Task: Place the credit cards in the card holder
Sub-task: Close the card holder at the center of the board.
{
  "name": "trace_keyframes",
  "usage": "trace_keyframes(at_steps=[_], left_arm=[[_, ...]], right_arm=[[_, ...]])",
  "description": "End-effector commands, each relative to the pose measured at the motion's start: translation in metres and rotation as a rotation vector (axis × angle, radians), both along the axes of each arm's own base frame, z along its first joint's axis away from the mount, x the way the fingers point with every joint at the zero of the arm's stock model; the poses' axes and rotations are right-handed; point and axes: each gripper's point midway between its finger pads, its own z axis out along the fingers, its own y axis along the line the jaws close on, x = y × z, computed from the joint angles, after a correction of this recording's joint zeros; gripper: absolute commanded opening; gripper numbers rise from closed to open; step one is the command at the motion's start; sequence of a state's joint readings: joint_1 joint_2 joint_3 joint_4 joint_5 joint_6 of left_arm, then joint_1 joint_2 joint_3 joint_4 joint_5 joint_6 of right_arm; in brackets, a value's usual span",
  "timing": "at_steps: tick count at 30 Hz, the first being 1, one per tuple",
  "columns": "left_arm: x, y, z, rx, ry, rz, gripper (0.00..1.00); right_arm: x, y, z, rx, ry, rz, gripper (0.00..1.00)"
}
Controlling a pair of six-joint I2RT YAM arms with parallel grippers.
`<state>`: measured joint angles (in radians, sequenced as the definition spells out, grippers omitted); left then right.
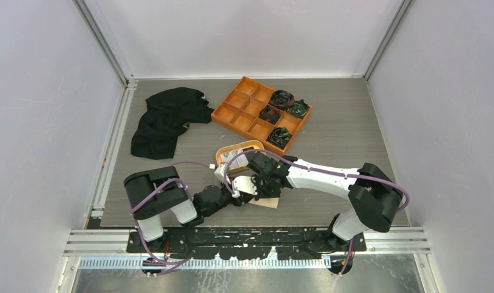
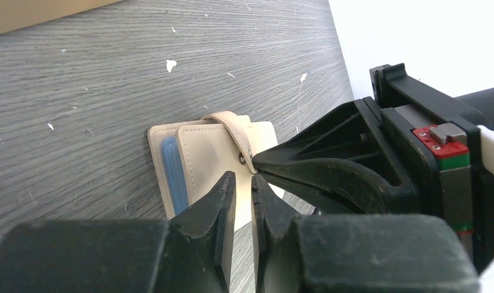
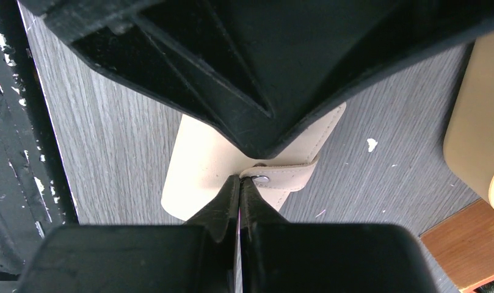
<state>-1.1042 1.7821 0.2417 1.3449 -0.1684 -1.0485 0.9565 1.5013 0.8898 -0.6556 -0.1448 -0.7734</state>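
Observation:
The beige card holder point(image 2: 204, 155) lies on the table near the front edge; it also shows in the top view point(image 1: 270, 203) and the right wrist view point(image 3: 198, 162). The edge of a light blue credit card point(image 2: 174, 174) shows inside it. No other cards show. My right gripper point(image 3: 240, 179) is shut, its tips pinching the end of the holder's snap tab point(image 3: 287, 176). My left gripper point(image 2: 243, 178) hovers just over the holder with a narrow gap between its fingers and nothing in it. The two grippers' tips nearly touch.
An oval orange dish point(image 1: 227, 151) stands just behind the grippers, partly hidden by the right arm. A large orange divided tray point(image 1: 239, 107) with dark coiled items is at the back. A black cloth point(image 1: 162, 119) lies at the back left.

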Motion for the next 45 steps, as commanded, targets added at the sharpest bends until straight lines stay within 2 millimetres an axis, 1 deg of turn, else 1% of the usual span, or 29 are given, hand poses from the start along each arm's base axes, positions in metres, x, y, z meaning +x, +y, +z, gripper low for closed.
trace_keyframes(at_steps=[1, 4, 6, 9, 15, 19, 22, 25, 28, 31, 34, 40, 43, 45], left_arm=[[0.007, -0.018, 0.033, -0.108, -0.062, -0.007, 0.16], [0.008, -0.025, 0.031, -0.121, -0.04, -0.015, 0.16], [0.009, -0.024, 0.026, -0.118, -0.018, -0.001, 0.16], [0.012, -0.012, 0.018, -0.104, 0.003, 0.05, 0.16], [0.017, 0.005, 0.026, -0.123, 0.007, 0.1, 0.16], [0.023, 0.02, 0.025, -0.12, 0.015, 0.134, 0.16], [0.026, 0.025, 0.027, -0.125, 0.012, 0.131, 0.17], [0.028, 0.019, 0.033, -0.145, 0.015, 0.093, 0.18], [0.027, 0.002, 0.044, -0.181, 0.008, 0.035, 0.18], [0.025, -0.008, 0.049, -0.203, 0.015, 0.002, 0.17], [0.025, -0.013, 0.049, -0.217, 0.039, -0.006, 0.17], [0.027, -0.025, 0.04, -0.243, 0.12, -0.018, 0.16], [0.028, -0.027, 0.034, -0.251, 0.158, -0.01, 0.15], [0.028, -0.028, 0.035, -0.256, 0.162, -0.012, 0.15]], right_arm=[[0.0, 0.002, 0.001, 0.0, -0.007, 0.019, 0.01], [0.0, 0.002, 0.002, 0.002, -0.01, 0.018, 0.01], [0.0, 0.002, 0.002, 0.002, -0.011, 0.017, 0.01], [0.0, 0.003, 0.002, 0.006, -0.014, 0.018, 0.01], [0.001, 0.004, 0.002, 0.012, -0.016, 0.016, 0.01], [0.001, 0.004, 0.001, 0.015, -0.016, 0.014, 0.01], [0.002, 0.005, 0.002, 0.016, -0.02, 0.014, 0.01], [0.002, 0.004, 0.002, 0.016, -0.023, 0.012, 0.01], [0.003, 0.004, 0.002, 0.015, -0.024, 0.011, 0.01], [0.003, 0.005, 0.003, 0.018, -0.026, 0.01, 0.01], [0.003, 0.005, 0.003, 0.023, -0.027, 0.008, 0.01], [0.004, 0.006, 0.004, 0.028, -0.03, 0.006, 0.01], [0.003, 0.006, 0.004, 0.03, -0.029, 0.005, 0.01], [0.003, 0.006, 0.004, 0.03, -0.028, 0.005, 0.01]])
